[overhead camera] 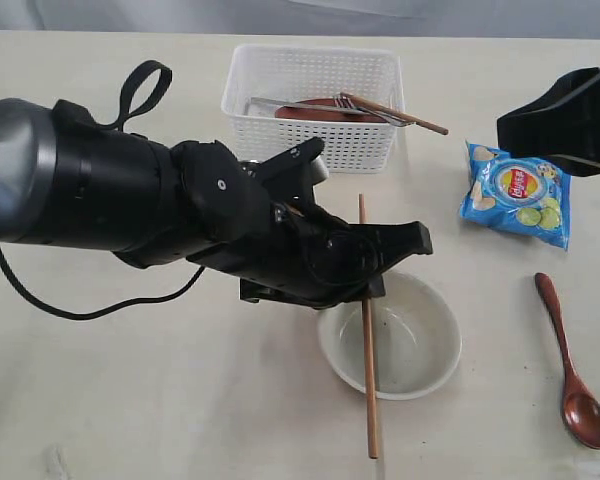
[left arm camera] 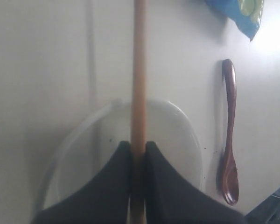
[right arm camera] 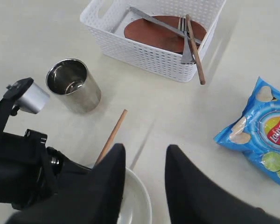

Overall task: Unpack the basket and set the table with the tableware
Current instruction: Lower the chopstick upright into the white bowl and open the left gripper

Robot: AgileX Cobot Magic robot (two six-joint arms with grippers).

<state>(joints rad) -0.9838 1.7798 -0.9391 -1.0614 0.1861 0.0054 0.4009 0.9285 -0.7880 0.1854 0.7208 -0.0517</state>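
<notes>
Hanging lengthwise over the bowl [overhead camera: 420, 340], the chopstick [overhead camera: 368, 400] is pinched in the left gripper [left arm camera: 138, 144], its jaws closed tight on the shaft towards the far end. The long near part juts past the bowl's near rim; whether it touches that rim cannot be told.

Let go here, the round stick would likely land across the rim and roll, or tip into the bowl instead of lying flat on the table [overhead camera: 130, 400]. So narrow a pinch could also let it swivel.

The spoon [overhead camera: 570, 370] lies near and right, so a rolling stick might run against it. The cup [right arm camera: 74, 86] stands close by the left arm, and a careless swing could topple it.

Far off, the basket [overhead camera: 310, 140] holds the plate [right arm camera: 154, 35], knife [right arm camera: 149, 18], fork [right arm camera: 186, 56] and second chopstick [right arm camera: 196, 56]. The right gripper [right arm camera: 145, 151] hovers with jaws apart, empty, above the chips bag [overhead camera: 515, 195].
</notes>
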